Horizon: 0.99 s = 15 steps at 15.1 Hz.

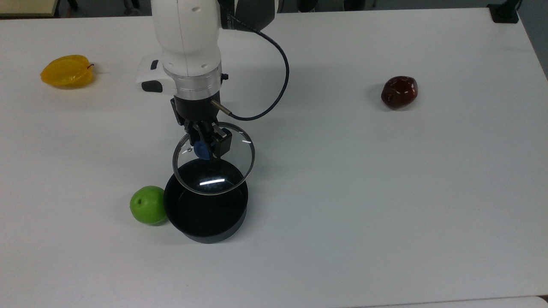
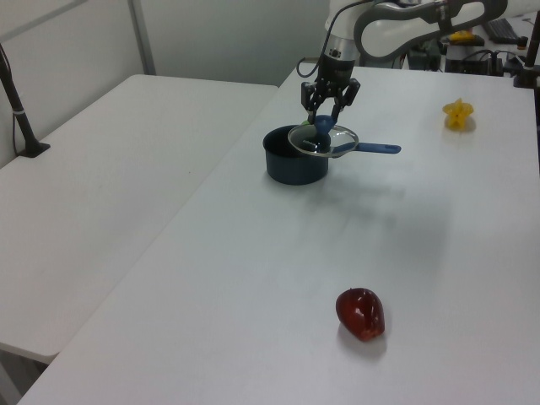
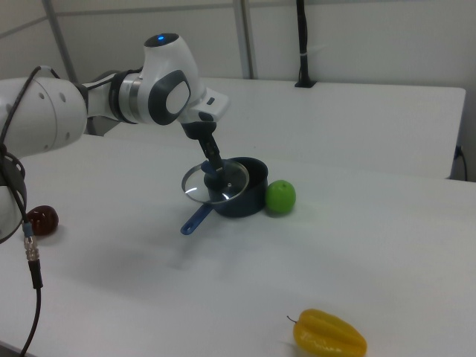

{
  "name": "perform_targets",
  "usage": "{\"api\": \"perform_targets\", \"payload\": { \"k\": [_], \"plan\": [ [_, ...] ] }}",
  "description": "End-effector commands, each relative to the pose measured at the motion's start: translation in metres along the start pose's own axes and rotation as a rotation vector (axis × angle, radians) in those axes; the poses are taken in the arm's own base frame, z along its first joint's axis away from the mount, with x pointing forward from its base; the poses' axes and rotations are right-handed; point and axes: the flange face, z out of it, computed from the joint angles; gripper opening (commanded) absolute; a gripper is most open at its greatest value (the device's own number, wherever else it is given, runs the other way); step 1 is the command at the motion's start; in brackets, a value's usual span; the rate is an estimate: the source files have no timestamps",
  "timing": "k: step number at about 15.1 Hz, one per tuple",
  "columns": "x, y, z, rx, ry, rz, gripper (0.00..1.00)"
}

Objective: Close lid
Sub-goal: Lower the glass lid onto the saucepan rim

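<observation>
Halfway: lid gripped by knob in closed pincer, overlapping pot at centre, not yet seated.

One round clear glass lid with a blue knob and one dark blue-handled saucepan. Three fruits: one green apple, one yellow starfruit, one dark red apple.

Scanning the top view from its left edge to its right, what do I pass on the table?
Yellow star fruit → green apple → saucepan, with the glass lid held partly over it by the tool → dark red fruit.
</observation>
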Motion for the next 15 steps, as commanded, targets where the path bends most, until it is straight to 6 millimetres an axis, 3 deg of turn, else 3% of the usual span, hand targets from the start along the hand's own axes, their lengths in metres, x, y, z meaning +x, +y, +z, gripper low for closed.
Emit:
{"api": "perform_targets", "payload": {
  "k": [1, 9, 15],
  "plan": [
    [0.003, -0.005, -0.006, 0.006, -0.005, -0.011, 0.34],
    [0.010, -0.025, 0.000, 0.027, 0.025, -0.013, 0.35],
    [0.018, -0.027, 0.004, 0.030, 0.063, 0.018, 0.35]
  ]
}}
